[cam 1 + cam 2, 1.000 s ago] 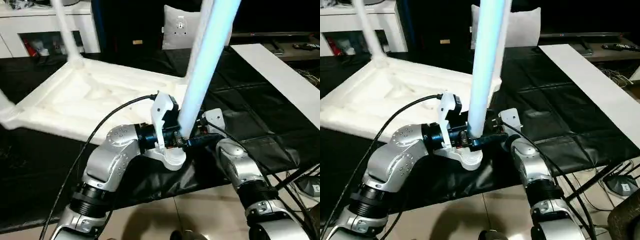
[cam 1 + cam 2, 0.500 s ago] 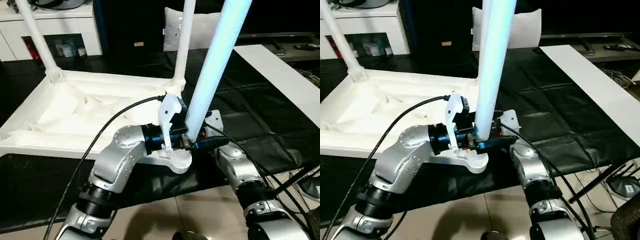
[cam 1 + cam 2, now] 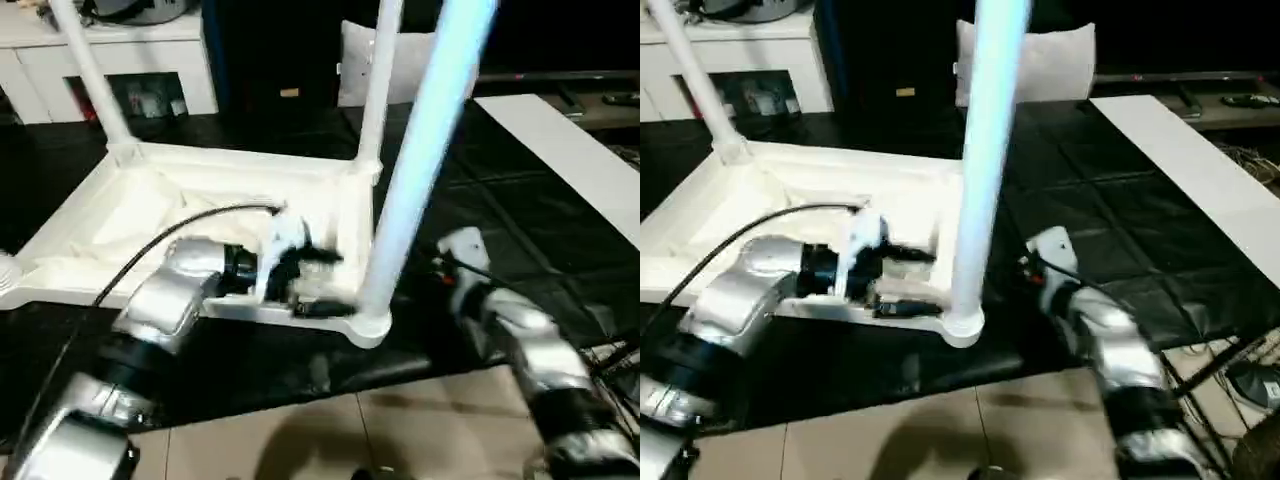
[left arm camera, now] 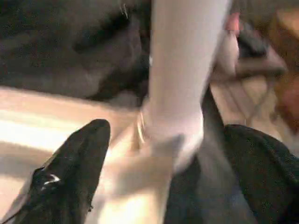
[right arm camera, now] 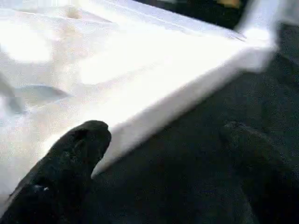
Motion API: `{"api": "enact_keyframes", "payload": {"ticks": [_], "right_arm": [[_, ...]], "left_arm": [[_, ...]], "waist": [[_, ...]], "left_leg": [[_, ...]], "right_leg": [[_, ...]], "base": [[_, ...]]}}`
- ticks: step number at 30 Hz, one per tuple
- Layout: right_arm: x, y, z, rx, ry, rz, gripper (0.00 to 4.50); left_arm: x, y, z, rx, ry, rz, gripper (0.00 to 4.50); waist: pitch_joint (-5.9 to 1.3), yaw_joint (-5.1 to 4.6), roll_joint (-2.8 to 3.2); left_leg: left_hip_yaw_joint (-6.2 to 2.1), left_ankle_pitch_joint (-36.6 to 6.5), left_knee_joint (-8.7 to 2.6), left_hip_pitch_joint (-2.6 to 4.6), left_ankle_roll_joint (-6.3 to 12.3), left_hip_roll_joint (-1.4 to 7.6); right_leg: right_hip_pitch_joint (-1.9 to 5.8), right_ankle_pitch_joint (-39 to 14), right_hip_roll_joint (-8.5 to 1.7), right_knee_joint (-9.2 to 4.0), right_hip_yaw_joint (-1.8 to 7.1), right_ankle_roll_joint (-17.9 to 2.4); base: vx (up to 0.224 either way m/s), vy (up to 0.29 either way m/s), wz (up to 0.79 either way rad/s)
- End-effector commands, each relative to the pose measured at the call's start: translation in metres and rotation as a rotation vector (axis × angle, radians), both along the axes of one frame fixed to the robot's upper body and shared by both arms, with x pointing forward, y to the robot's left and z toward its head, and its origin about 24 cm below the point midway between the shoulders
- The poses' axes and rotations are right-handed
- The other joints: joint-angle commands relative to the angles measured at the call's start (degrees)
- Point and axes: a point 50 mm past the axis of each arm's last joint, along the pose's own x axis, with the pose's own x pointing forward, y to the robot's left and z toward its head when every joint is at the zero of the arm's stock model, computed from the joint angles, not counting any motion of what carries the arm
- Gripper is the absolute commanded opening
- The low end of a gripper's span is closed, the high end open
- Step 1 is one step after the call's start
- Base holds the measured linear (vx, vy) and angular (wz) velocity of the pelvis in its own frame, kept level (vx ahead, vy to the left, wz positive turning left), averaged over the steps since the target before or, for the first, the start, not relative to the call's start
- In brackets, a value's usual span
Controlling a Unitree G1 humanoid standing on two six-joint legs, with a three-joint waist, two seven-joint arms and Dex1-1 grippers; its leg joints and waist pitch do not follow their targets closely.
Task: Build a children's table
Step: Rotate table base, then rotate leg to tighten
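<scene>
The two head cameras look forward and down from just behind the silver forearms, and both share the upturned table top (image 3: 200, 200) with its near upright leg (image 3: 985, 150). The left wrist camera looks very close at the foot of this leg (image 4: 180, 93). The right wrist camera looks close along the top's edge (image 5: 187, 100).

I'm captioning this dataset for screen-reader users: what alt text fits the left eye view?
An upside-down white table top lies on a dark surface with legs standing in its corner sockets; the nearest leg rises at the front corner. The left gripper is open beside that leg's base, and the right arm is off to its right.
</scene>
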Motion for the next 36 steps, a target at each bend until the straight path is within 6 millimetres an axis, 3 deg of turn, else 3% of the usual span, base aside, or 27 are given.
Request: {"api": "enact_keyframes", "payload": {"ticks": [1, 4, 9, 11, 18, 26, 36], "right_arm": [[-0.009, -0.005, 0.006, -0.023, 0.004, 0.087, 4.5], [-0.018, -0.009, 0.008, -0.032, 0.026, 0.158, 4.5], [-0.039, -0.015, 0.013, -0.036, 0.109, 0.294, 4.5], [-0.041, -0.015, 0.013, -0.037, 0.119, 0.301, 4.5], [-0.057, -0.015, 0.017, -0.031, 0.198, 0.382, 4.5], [-0.062, -0.014, 0.02, -0.027, 0.216, 0.406, 4.5], [-0.067, -0.012, 0.021, -0.016, 0.235, 0.423, 4.5]], "left_arm": [[0.005, 0.005, -0.001, 0.083, -0.036, -0.041, 3.92], [0.009, 0.009, -0.004, 0.128, -0.042, -0.054, 3.75], [0.012, 0.01, -0.014, 0.171, 0.0, -0.1, 3.29], [0.013, 0.009, -0.015, 0.176, 0.003, -0.104, 3.08], [0.016, 0.002, -0.027, 0.192, -0.001, -0.114, 2.55], [0.019, -0.002, -0.031, 0.196, -0.011, -0.117, 1.9], [0.022, -0.004, -0.031, 0.192, 0.004, -0.145, 0.98]], "waist": [[-4.36, 0.33, 0.5], [-4.45, 1.22, 0.37], [-4.37, 1.9, 0.06], [-4.41, 1.84, -0.07], [-4.47, 2.45, -0.22], [-4.63, 3.09, -0.2], [-4.55, 3.92, -0.1]], "left_leg": [[-0.23, -14.0, -3.99, 0.23, 3.15, 0.77], [-0.2, -13.4, -3.91, 0.28, 3.27, 0.74], [-0.18, -12.8, -3.83, 0.18, 3.77, 0.74], [-0.37, -12.2, -3.94, -0.2, 3.61, 0.85], [-0.33, -11.7, -3.78, 0.01, 4.19, 0.64], [-0.37, -10.9, -3.96, 0.1, 4.2, 1.0], [-0.41, -10.7, -4.08, 0.13, 4.1, 1.08]], "right_leg": [[3.65, -21.8, -3.04, -4.72, 2.56, -9.0], [3.74, -23.7, -3.16, -4.94, 2.61, -7.7], [3.76, -26.4, -3.39, -5.32, 2.38, -6.7], [3.92, -26.5, -3.56, -5.27, 2.23, -6.8], [3.8, -28.7, -3.41, -6.04, 1.91, -4.6], [3.87, -24.5, -3.73, -5.56, 1.98, -6.4], [4.03, -25.1, -3.9, -5.69, 1.92, -6.1]], "base": [[0.0, 0.0, 0.0], [0.0, 0.0, 0.0], [0.0, 0.0, 0.0], [0.0, 0.0, 0.0], [0.0, 0.0, 0.0], [0.0, 0.0, 0.0], [0.0, 0.0, 0.0]]}}
